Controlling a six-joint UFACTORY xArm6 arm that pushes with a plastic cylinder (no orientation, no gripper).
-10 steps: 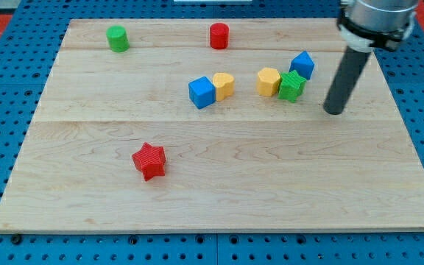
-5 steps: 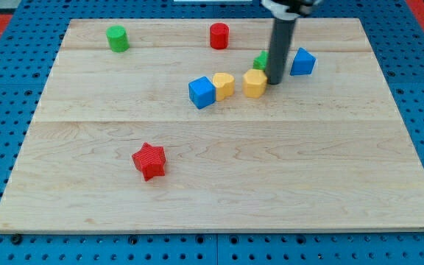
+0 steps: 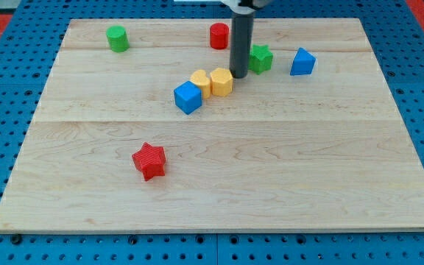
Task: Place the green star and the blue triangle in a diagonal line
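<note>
2 task blocks sit at the far right of the desk (image 3: 389, 184): green star (image 3: 260, 58) and blue triangle (image 3: 302, 62), apart. No gripper is fitted. My tip (image 3: 238, 75) touches the right yellow block (image 3: 221, 81); further leftward travel risks scattering non-task blocks.

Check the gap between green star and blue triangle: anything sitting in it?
Nothing. In the camera view the strip of board between the green star and the blue triangle is bare; my tip sits on the star's other side.
</note>
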